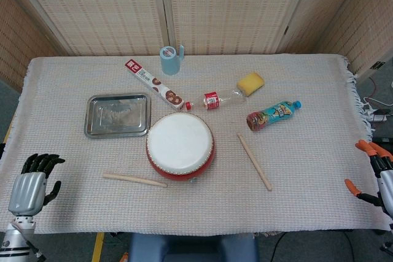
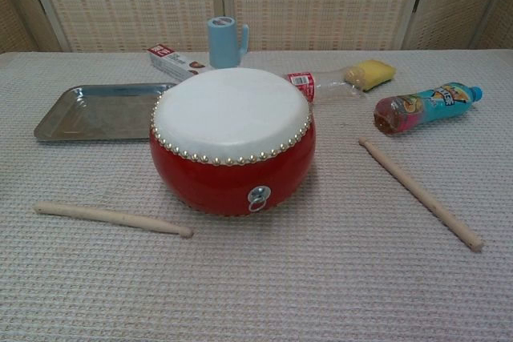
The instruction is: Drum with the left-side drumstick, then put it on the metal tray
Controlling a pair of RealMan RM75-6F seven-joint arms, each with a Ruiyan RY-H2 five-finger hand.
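left drumstick [image 1: 134, 180] flat on table [image 1: 307, 102], just front-left of drum [image 1: 180, 145]; metal tray [image 1: 117, 115] behind. left hand [image 1: 29, 191] at table's near-left edge, fingers spread, holding nothing. right hand [image 1: 376, 176] at right edge, fingers apart.

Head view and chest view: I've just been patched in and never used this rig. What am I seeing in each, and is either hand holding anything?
The head view looks down on the whole table; the chest view looks across it from low in front. The robot has two arms ending in fingered hands. Its left hand is at the lower left edge, the right hand at the lower right edge; both have fingers apart and hold nothing. The chest view shows neither hand.

On the cloth: a red drum in the middle, the left-side drumstick lying in front of it to the left, a second drumstick to its right, and the metal tray, with nothing on it, behind left. Farther back lie a blue cup, a long box, a clear bottle, a yellow sponge and a drink bottle.
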